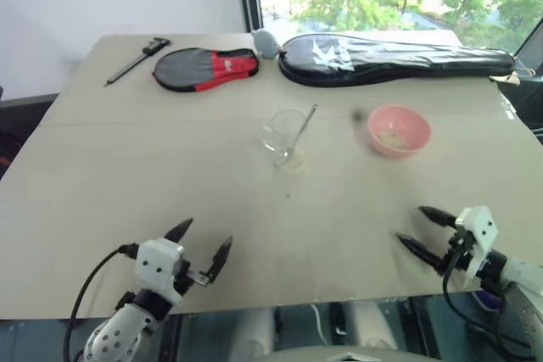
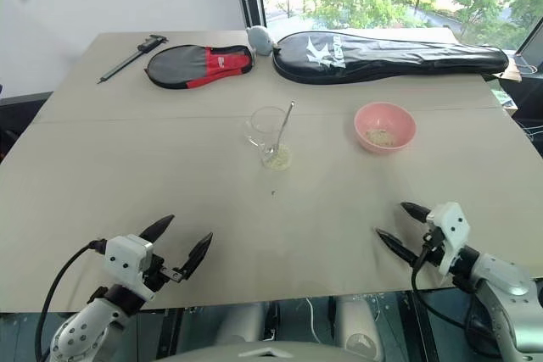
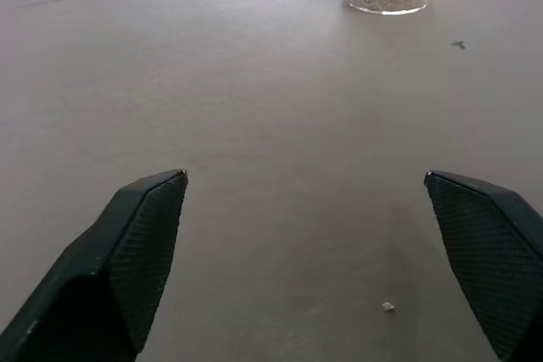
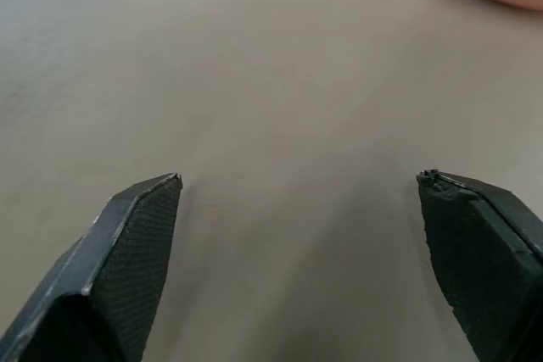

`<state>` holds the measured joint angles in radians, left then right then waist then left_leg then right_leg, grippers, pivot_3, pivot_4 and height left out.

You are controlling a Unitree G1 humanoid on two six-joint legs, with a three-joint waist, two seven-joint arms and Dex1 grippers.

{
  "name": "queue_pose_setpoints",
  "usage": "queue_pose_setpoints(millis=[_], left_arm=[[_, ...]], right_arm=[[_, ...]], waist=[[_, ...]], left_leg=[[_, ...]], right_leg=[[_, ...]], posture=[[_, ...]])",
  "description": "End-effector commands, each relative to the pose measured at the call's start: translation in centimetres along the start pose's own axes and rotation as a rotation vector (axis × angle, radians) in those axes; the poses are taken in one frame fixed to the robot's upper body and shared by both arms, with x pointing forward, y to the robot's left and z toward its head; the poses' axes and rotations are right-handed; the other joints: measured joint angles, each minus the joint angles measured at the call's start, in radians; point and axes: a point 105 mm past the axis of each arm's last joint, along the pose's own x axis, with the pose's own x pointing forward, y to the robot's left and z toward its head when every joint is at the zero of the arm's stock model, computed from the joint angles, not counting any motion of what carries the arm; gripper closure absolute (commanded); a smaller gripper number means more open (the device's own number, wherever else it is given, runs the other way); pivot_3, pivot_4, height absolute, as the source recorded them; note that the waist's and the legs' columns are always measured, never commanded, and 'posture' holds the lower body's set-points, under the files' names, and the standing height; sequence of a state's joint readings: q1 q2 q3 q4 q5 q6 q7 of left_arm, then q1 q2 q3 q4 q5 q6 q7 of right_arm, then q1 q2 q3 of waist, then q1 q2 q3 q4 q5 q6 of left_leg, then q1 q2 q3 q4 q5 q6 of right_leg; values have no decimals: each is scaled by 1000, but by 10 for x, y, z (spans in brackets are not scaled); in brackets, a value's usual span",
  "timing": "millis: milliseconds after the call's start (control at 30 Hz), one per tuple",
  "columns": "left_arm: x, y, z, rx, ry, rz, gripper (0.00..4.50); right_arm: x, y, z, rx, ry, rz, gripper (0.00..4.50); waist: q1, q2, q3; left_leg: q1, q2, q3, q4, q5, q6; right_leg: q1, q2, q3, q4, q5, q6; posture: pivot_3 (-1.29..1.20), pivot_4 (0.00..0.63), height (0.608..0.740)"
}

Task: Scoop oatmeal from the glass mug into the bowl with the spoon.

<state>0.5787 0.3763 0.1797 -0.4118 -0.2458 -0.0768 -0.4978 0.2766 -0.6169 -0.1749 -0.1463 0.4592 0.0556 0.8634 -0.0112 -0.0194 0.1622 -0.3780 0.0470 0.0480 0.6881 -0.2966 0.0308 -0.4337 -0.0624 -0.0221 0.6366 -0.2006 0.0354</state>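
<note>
Oatmeal (image 2: pixel 277 157): pale flakes lie in the bottom of the glass mug, at the middle of the worktop; a smaller heap sits inside the bowl.
Glass mug (image 2: pixel 268 135): clear, upright, handle turned left, standing free of both pincers.
Spoon (image 2: pixel 283 129): silver, propped in the mug, its oval end down in the flakes and its handle leaning out over the far right rim.
Bowl (image 2: pixel 385 127): pink, upright, right of the mug and apart from it.
Worktop (image 2: pixel 119 184): beige; a few stray specks lie near the mug.
Left pincer (image 2: pixel 176 242): released, fingers spread wide and grasping nothing, at the near left edge, well apart from the mug.
Right pincer (image 2: pixel 397 225): released, fingers parted and grasping nothing, at the near right edge, well apart from the bowl.
Far edge: a black caliper (image 2: pixel 131 57) at far left, a red-and-black paddle case (image 2: pixel 197 66) beside it, a long black racket bag (image 2: pixel 390 57) to the right.
</note>
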Motion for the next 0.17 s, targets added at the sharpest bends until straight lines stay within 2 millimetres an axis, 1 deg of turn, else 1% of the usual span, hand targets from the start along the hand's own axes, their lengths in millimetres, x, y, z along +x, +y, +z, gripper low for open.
queue_pose_setpoints(millis=[33, 167], left_arm=[[0, 0, 6, 35, -24, 11, 18], [3, -1, 10, 51, -35, 6, 18]], right_arm=[[-3, -8, 9, -39, -35, -8, 0], [0, -9, 12, -34, -50, 1, 0]], waist=[[0, 0, 0], [1, 0, 0]], left_leg=[[-1, 0, 0, 0, 0, 0], [-2, 0, 1, -1, 0, 0]], right_leg=[[0, 0, 0, 0, 0, 0], [-1, 0, 0, -2, 0, 0]], posture=[[0, 150, 740], [0, 150, 740]])
